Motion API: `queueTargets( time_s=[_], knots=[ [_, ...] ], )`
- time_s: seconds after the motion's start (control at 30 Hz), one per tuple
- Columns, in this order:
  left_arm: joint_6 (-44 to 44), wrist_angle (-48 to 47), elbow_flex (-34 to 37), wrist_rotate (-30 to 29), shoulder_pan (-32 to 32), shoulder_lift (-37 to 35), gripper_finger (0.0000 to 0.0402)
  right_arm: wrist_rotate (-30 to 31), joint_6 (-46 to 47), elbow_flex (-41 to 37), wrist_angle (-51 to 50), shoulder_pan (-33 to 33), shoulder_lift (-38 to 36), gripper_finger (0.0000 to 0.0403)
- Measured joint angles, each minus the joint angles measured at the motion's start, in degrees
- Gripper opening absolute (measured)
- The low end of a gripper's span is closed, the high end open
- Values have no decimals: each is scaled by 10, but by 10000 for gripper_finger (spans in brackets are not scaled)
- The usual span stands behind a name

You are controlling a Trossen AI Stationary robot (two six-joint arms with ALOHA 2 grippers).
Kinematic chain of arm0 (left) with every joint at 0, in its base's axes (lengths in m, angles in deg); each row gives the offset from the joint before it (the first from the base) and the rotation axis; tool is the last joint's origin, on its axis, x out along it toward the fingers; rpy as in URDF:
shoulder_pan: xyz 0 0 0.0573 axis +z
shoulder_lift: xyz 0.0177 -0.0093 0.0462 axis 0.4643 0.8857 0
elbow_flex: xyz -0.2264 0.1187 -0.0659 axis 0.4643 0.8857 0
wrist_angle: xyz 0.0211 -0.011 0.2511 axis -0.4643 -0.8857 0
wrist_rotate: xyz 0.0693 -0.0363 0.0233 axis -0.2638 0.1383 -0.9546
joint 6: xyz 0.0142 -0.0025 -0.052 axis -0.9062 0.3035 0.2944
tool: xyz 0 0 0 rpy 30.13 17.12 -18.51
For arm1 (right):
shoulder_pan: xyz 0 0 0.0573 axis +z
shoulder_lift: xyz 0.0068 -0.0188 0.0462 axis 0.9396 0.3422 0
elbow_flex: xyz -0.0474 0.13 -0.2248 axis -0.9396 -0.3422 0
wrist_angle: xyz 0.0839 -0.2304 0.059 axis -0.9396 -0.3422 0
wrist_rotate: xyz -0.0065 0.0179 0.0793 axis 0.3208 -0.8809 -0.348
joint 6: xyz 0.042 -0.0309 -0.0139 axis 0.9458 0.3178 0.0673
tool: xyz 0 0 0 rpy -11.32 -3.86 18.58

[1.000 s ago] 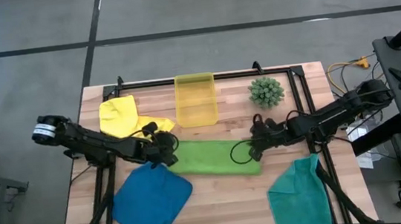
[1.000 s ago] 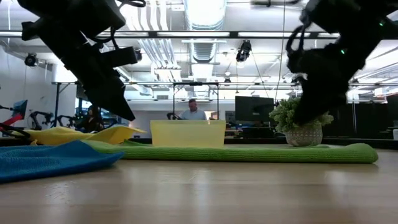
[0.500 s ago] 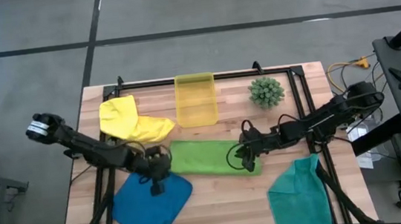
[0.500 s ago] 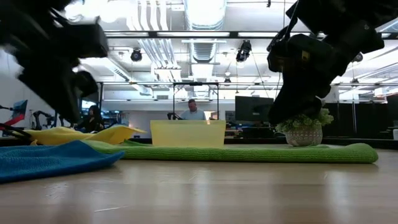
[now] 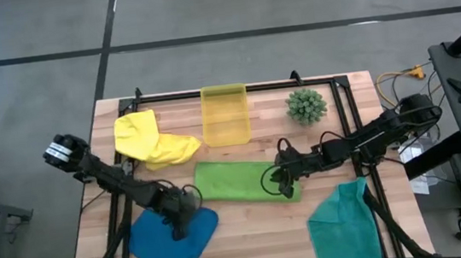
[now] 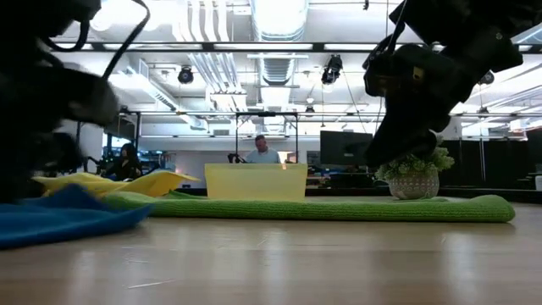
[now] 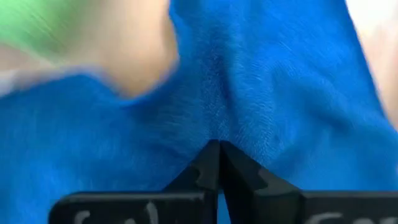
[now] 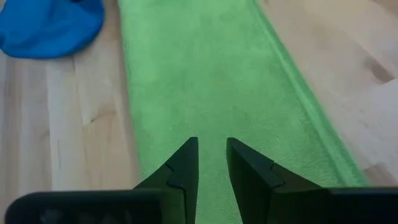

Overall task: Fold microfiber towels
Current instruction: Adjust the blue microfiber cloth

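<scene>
The left gripper (image 5: pixel 182 222) is pressed together, its fingers (image 7: pixel 217 163) pinching the royal blue towel (image 5: pixel 166 239) at the surface's (image 5: pixel 250 230) near left. The right gripper (image 5: pixel 281 184) is slightly spread over the lime green towel (image 5: pixel 232 180) mid-surface.

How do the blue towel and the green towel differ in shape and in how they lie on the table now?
The green towel lies flat as a folded long strip at the table's middle; the blue towel is a rumpled, uneven patch near the front left. The left gripper is shut on the blue towel; the right gripper is at the green one's end. Both are plain cloths.
</scene>
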Motion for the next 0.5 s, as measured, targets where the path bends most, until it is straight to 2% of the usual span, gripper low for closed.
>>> queueTargets(
  time_s=[0.23, 0.3, 0.5],
  knots=[
    [121, -67, 2, 224, -93, 11, 0, -19, 4, 0, -3, 9, 0, 78],
    [168, -89, -1, 227, -129, -10, 0, -19, 4, 0, -5, 12, 0, 78],
    [306, -146, -20, 179, -202, -114, 0, -19, 4, 0, -5, 15, 0, 78]
  ],
)
